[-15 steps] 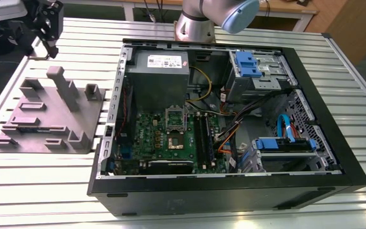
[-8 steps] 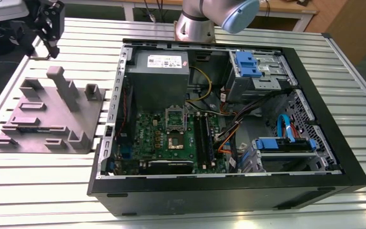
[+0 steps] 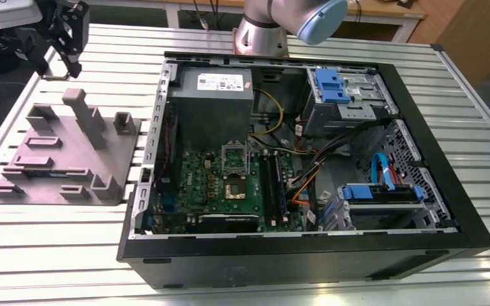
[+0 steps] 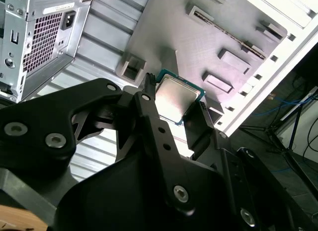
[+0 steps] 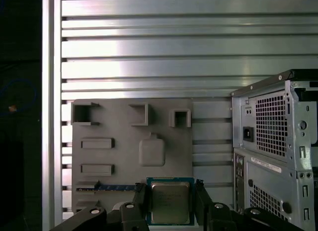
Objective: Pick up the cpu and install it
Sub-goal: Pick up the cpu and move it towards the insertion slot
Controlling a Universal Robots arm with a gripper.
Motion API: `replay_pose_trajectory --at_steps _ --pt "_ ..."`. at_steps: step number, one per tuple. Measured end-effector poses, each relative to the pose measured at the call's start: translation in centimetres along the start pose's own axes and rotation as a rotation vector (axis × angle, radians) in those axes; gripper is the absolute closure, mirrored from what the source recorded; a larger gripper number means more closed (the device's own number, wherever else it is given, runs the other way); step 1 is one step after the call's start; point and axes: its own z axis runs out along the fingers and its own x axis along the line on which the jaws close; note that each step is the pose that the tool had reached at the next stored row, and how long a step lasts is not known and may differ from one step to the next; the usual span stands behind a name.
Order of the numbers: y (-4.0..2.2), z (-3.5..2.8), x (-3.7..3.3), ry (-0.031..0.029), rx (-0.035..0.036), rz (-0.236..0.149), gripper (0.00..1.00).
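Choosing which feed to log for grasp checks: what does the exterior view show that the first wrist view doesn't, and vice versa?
Exterior view: inside the open black computer case, the green motherboard, its dark square metal-framed socket, and blue plastic drive brackets. First wrist view: the cpu, a small flat silvery square chip, held in the black tool, plus the case's perforated grey rear panel. Shared: the tool, the grey moulded fixture tray, the slatted aluminium table, the case.
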Motion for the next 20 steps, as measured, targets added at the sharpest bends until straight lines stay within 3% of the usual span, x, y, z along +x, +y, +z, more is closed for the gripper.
replay_pose_trajectory --at_steps 20 --pt "0.03 0.0 -0.7 0.0002 0.0001 0.0 0.53"
